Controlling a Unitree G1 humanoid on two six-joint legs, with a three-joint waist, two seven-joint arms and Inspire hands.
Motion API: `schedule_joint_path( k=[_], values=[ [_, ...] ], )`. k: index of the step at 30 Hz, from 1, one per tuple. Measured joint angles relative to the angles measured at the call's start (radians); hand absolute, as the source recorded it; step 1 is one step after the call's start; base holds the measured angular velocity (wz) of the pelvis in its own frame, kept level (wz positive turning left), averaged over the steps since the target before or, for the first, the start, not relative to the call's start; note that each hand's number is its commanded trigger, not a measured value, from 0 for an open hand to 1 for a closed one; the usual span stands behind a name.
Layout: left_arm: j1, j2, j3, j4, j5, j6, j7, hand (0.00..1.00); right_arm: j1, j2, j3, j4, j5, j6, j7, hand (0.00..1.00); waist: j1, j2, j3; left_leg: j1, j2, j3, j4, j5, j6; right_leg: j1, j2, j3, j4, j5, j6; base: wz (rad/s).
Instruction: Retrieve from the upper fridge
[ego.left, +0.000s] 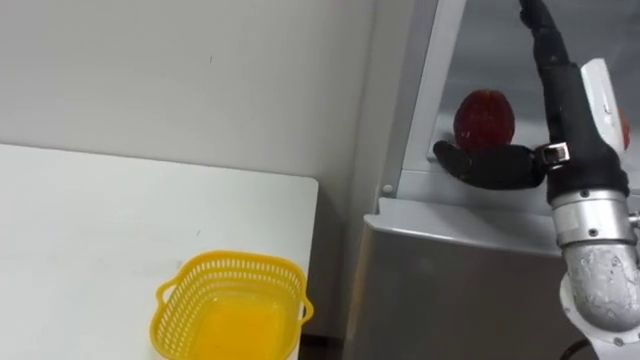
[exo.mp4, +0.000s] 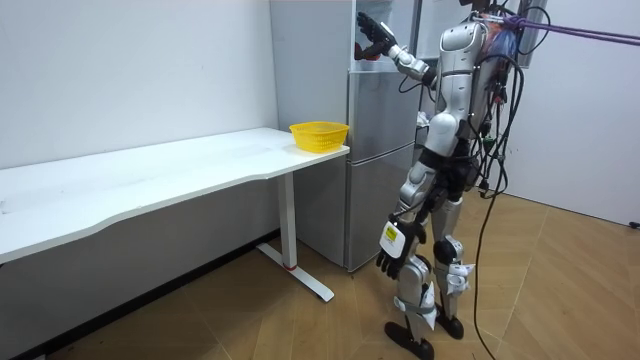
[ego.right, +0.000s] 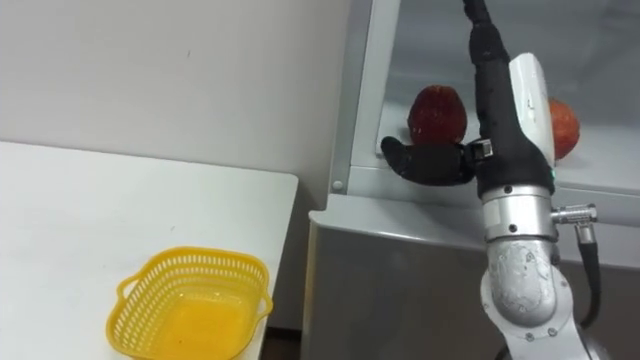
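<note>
A long white table (ego.left: 120, 220) takes up the left side, set against a pale wall. Near its right-hand end stands a yellow plastic basket (ego.left: 235, 263) with a lattice wall and two small handles, and nothing lies in it. Just right of the table's edge rises a tall silver fridge (ego.left: 450, 290). Its lower door is closed, and the upper compartment stands open to view inside a pale frame.

On the shelf of that upper compartment, close to its left wall, sits a round dark-red apple (ego.left: 485, 118), upright and well above the basket. The robot's right hand (ego.left: 490, 167) (black, on a grey forearm that comes up from the lower right) reaches in low in front of the apple. Its fingers point up, only the thumb is stretched out to the left, and they pinch nothing. The thumb lies across the foot of the apple, but I cannot tell whether it touches it. Farther right on the same shelf, partly behind the arm, sits a second round fruit of red-orange colour (ego.right: 563, 127), apart from the apple.

In the room view the robot stands upright on a wooden floor (exo.mp4: 300, 330) before the fridge, right arm raised into the top compartment. Its left hand (exo.mp4: 392, 262) hangs beside its thigh, and I cannot tell whether it is spread or closed.
</note>
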Motion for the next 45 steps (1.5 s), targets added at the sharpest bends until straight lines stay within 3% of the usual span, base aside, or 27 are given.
schedule_joint_path(
  k=[7, 15, 26, 33, 45],
  values=[
    [0.002, 0.000, 0.000, -0.039, 0.000, 0.011, 0.009, 0.00, -0.053, -0.030, 0.012, 0.090, 0.006, 0.007, 0.022, 0.00, -0.002, 0.010, -0.0040, -0.006, -0.001, -0.007, -0.004, 0.000, 0.000, 0.000, -0.001, -0.009, 0.004, 0.000, 0.000, 0.02],
    [0.008, 0.000, 0.000, -0.060, 0.000, 0.033, 0.019, 0.00, -0.053, -0.056, 0.031, 0.108, 0.017, 0.036, 0.066, 0.00, -0.006, -0.002, -0.0126, -0.007, -0.003, -0.013, 0.002, 0.001, 0.001, 0.005, -0.002, -0.012, 0.005, 0.000, 0.000, 0.01],
    [0.006, 0.001, -0.001, -0.058, -0.001, 0.085, -0.010, 0.00, -0.092, -0.071, 0.033, 0.126, 0.033, 0.095, 0.144, 0.00, -0.022, -0.006, -0.0122, -0.035, 0.000, -0.020, 0.028, 0.001, 0.002, -0.010, -0.001, -0.021, 0.011, 0.003, -0.005, 0.03],
    [-0.012, 0.001, -0.001, -0.059, -0.001, 0.103, -0.012, 0.00, -0.144, -0.075, 0.033, 0.204, 0.088, 0.104, 0.190, 0.00, -0.024, -0.006, -0.0104, -0.039, 0.007, -0.013, 0.035, 0.001, 0.002, -0.018, -0.002, -0.014, 0.021, 0.003, -0.006, -0.03],
    [-0.012, 0.000, -0.001, -0.106, -0.002, 0.147, -0.010, 0.00, -0.216, -0.079, 0.026, 0.235, 0.151, 0.185, 0.297, 0.00, -0.047, -0.026, -0.0194, -0.047, 0.000, -0.008, 0.036, 0.002, 0.004, -0.030, -0.003, -0.007, 0.023, 0.003, -0.006, 0.00]
  ],
)
